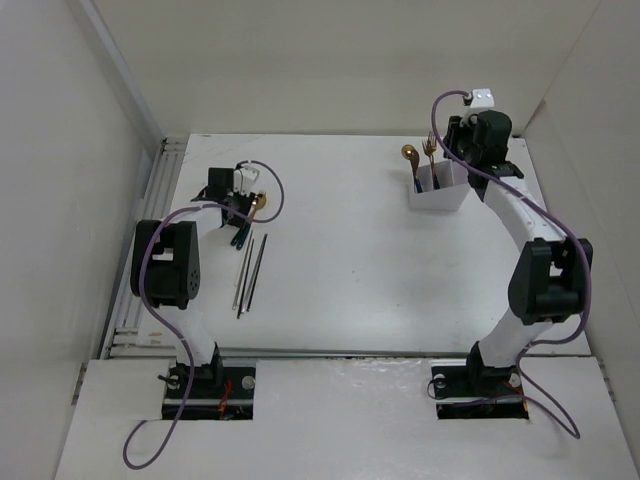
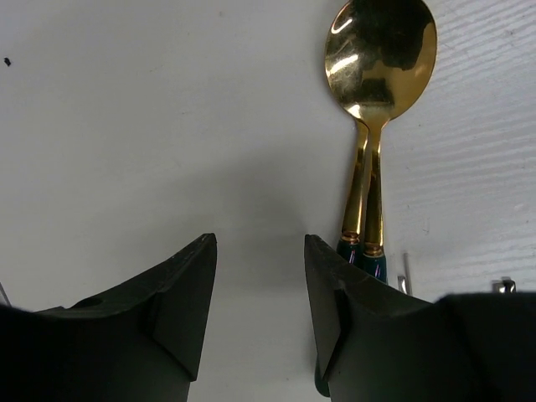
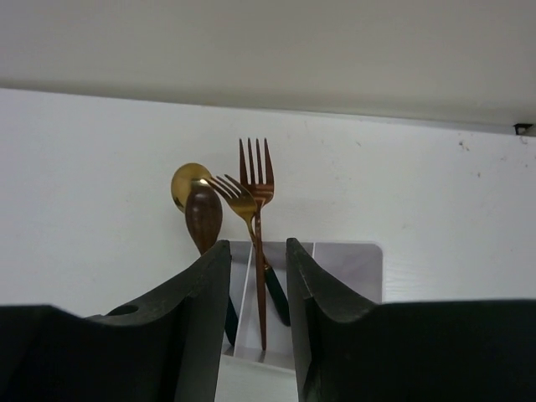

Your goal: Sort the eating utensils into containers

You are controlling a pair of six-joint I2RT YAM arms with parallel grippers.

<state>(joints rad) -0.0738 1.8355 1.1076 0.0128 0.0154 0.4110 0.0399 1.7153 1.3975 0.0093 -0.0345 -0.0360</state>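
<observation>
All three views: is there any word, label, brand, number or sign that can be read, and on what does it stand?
None can be read in any view.
The box, the spoons, the forks and the chopsticks bear no print.
The white block at the far right shows no mark, but it is too small to be sure.

- Forks (image 3: 255,167): two, both upright in the box.
- Spoons (image 3: 203,219): two in the box, one gold and one darker. A further one lies flat (image 2: 381,59), showing two necks under one bowl (seemingly a stacked pair, so perhaps four in all).
- Chopsticks (image 1: 250,272): at least three.
- Box (image 1: 440,195): one.
- Arms (image 1: 170,265): two.
</observation>
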